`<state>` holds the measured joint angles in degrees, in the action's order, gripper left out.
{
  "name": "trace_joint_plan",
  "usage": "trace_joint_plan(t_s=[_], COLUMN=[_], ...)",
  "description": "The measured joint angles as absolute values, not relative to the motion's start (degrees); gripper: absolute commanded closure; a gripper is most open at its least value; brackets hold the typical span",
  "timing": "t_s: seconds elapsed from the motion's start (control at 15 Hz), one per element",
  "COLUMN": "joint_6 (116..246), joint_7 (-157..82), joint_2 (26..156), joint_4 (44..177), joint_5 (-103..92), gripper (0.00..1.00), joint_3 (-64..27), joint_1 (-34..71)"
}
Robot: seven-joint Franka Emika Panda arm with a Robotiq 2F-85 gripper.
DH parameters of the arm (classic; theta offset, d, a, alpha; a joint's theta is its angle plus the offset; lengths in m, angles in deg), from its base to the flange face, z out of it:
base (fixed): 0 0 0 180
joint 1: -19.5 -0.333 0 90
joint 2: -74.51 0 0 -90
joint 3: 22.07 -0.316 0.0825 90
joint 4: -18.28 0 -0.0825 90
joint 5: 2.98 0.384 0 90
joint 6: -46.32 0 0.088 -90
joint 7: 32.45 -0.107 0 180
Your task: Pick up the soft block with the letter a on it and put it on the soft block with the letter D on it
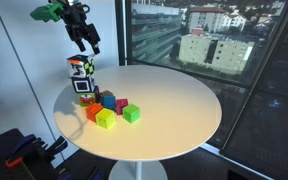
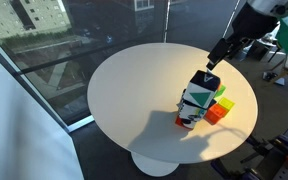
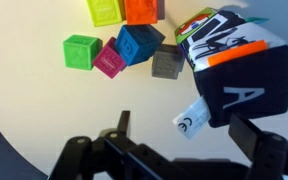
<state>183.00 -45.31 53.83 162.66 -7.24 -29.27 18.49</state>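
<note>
On the round white table (image 1: 174,100), near its rim: the A block (image 1: 78,67) sits on top of the D block (image 1: 85,87), a stack three high and a little askew. White letter A reads clearly in the wrist view. Gripper (image 1: 87,42) hangs just above the stack, not touching, fingers (image 3: 249,132) spread wide, nothing held. Small cubes cluster beside the stack's base: green cube (image 3: 82,50), pink cube (image 3: 111,62), blue cube (image 3: 139,45), grey cube (image 3: 167,62)
</note>
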Motion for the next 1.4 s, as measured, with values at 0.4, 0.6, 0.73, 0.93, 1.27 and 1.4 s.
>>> trace_joint_plan(t_s=[0.4,0.6,0.73,0.93,1.27,1.4], joint_6=[172.0,166.2,161.7,155.8,150.4,150.3], joint_7=[-45.3,-43.9,-42.2,-39.3,-35.6,-34.8], joint_2=[53.8,53.8,53.8,53.7,52.8,51.9], joint_4=[158.2,156.4,155.0,152.9,150.0,149.6], joint_5=[-6.9,-6.9,-6.9,-6.9,-6.9,-6.3], gripper=[0.00,0.00,0.00,0.00,0.00,0.00], joint_3=[-27.0,-25.8,-24.9,-23.7,-22.0,-21.5], joint_1=[18.8,18.8,18.8,18.8,18.8,18.8])
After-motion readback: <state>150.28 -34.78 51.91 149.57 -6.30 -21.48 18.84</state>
